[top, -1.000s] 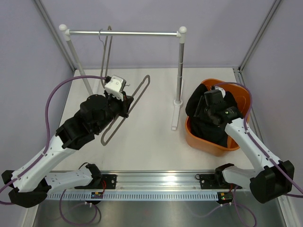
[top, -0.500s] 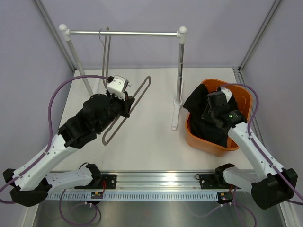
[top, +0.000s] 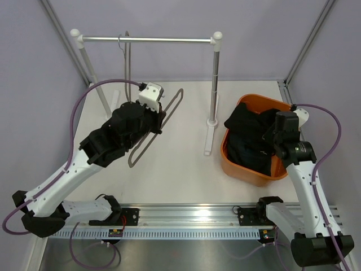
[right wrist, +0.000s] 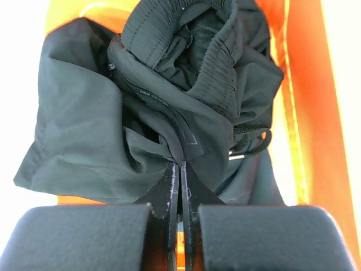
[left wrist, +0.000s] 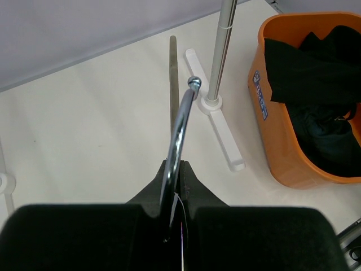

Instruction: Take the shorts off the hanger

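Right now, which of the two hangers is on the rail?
The hanger hooked near the rail's left end; the second hanger is clamped in the left gripper.

Black shorts (top: 248,129), orange bin (top: 243,170), grey hanger (top: 172,104), silver rack (top: 169,40) with white knobs (top: 217,36), cream table (top: 180,169), purple cables (top: 113,82), black-and-white arms (top: 62,176), lilac walls (top: 259,28).

Print (right wrist: 153,96) on shorts (right wrist: 84,130), label (left wrist: 259,96) on bin (left wrist: 282,161): unreadable.

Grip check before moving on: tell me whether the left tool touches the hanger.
Touching. Left wrist view: the left tool is clamped shut around the hanger.
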`<state>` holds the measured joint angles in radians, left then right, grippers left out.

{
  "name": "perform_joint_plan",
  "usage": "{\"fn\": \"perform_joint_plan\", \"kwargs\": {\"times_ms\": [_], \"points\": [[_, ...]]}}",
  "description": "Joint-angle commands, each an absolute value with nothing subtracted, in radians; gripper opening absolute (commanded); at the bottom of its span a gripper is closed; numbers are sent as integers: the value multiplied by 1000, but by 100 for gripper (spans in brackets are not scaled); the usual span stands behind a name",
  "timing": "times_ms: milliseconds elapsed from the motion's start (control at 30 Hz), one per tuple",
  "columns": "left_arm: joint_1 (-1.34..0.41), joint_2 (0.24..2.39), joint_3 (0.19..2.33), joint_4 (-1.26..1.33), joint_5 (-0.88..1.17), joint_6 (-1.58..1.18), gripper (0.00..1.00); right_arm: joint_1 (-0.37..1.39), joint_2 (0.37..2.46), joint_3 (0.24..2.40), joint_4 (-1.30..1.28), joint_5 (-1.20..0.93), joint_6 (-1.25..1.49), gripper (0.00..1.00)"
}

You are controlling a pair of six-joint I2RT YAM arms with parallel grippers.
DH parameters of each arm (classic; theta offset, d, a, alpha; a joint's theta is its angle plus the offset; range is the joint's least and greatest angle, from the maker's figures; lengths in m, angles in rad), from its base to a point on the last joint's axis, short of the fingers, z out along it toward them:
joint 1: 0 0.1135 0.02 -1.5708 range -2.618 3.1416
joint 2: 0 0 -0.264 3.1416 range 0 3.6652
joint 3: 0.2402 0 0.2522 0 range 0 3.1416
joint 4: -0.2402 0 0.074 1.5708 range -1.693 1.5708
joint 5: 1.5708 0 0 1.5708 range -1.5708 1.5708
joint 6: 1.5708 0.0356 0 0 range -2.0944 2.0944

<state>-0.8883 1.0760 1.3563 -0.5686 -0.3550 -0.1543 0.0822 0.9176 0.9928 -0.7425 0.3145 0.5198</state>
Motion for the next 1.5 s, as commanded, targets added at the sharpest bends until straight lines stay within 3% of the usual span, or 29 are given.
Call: {"fn": "perform_joint_plan", "kwargs": {"times_ms": [0, 200, 567, 900, 1167, 1467], "points": [[-870, 1141, 1501, -578, -393, -161, 0, 66, 881, 1005, -744, 367, 505, 1], [-764, 1327, 1761, -695, -325, -166, 0, 9, 827, 992, -756, 391, 506, 1], [-560, 1517, 1983, -661, -143, -147, 0, -35, 798, 951, -749, 405, 528, 0], [-519, 1689, 2179, -626, -130, -153, 0, -43, 790, 884, -687, 376, 575, 0], [-502, 1764, 2230, -560, -163, -176, 0, -43, 795, 841, -644, 295, 568, 7], [-471, 1813, 2266, -526, -175, -192, 0, -43, 802, 819, -614, 242, 557, 5]]}}
